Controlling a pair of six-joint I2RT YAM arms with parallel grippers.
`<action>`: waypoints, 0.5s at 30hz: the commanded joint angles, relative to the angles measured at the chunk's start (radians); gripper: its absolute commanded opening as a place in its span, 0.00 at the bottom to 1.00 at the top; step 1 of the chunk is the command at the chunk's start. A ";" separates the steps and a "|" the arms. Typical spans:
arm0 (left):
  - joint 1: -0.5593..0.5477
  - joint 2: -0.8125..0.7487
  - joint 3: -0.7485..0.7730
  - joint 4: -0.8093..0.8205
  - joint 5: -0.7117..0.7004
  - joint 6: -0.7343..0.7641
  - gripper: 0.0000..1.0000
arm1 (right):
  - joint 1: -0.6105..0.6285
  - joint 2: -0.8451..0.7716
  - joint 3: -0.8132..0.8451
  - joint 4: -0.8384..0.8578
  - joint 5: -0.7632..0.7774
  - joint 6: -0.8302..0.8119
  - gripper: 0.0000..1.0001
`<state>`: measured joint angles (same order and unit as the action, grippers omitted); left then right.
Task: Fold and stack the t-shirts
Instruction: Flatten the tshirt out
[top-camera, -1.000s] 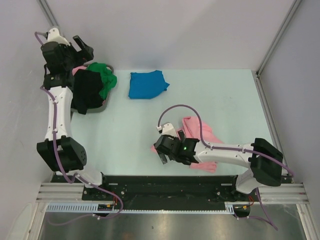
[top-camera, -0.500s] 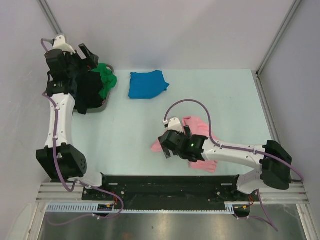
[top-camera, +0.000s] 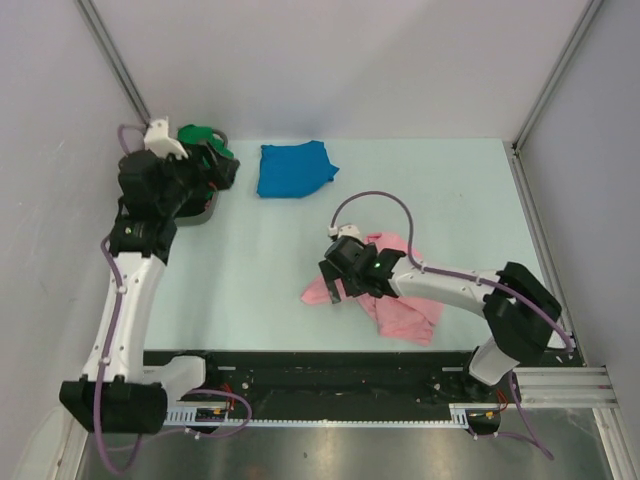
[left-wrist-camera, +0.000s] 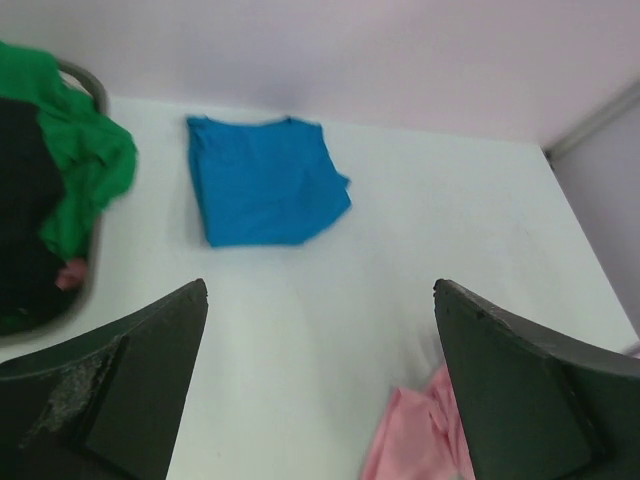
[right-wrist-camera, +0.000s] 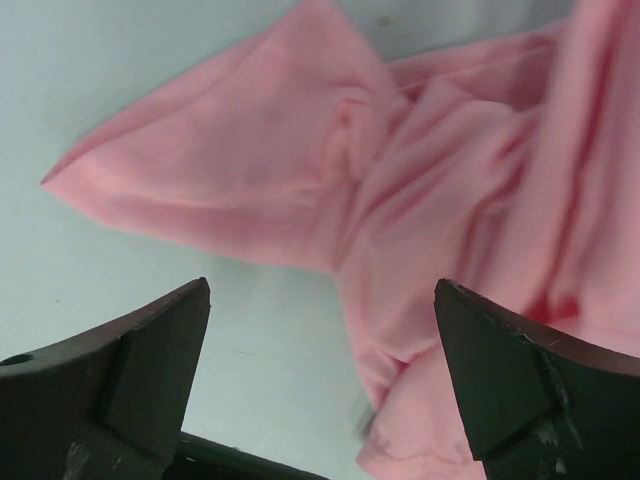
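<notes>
Starting on the pink t-shirt (right-wrist-camera: 300, 190), by my reading: it lies rumpled on the bench (top-camera: 250, 260) directly below the right fingers (right-wrist-camera: 130, 370), which are spread wide and hold nothing. The left fingers (left-wrist-camera: 130, 400) are likewise spread and empty. The folded blue t-shirt (left-wrist-camera: 265, 180) lies ahead of them, and the green t-shirt (left-wrist-camera: 85, 170) and black t-shirt (left-wrist-camera: 25, 230) are heaped in the basket (left-wrist-camera: 88, 85) to their left. Next, the pink cloth likely needs pinching at an edge and spreading flat before folding.

Passable over bare table (top-camera: 250, 260) between blue t-shirt (top-camera: 295, 170) and pink t-shirt (top-camera: 405, 315). Blocked at far-left corner by basket (left-wrist-camera: 88, 85) heaped with green t-shirt (left-wrist-camera: 90, 165) and black t-shirt (left-wrist-camera: 20, 200).
</notes>
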<state>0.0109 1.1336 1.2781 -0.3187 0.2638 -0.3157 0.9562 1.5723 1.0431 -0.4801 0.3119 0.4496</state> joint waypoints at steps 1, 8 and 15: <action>-0.077 -0.139 -0.170 0.012 0.023 -0.039 1.00 | 0.090 0.081 0.116 0.020 -0.043 -0.054 1.00; -0.109 -0.374 -0.402 0.044 0.032 -0.129 1.00 | 0.151 0.221 0.235 0.014 -0.039 -0.057 1.00; -0.114 -0.425 -0.457 -0.009 0.032 -0.138 0.98 | 0.161 0.376 0.340 0.017 -0.051 -0.061 0.95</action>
<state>-0.0944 0.7166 0.8318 -0.3176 0.2844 -0.4301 1.1179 1.8774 1.3132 -0.4709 0.2668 0.4015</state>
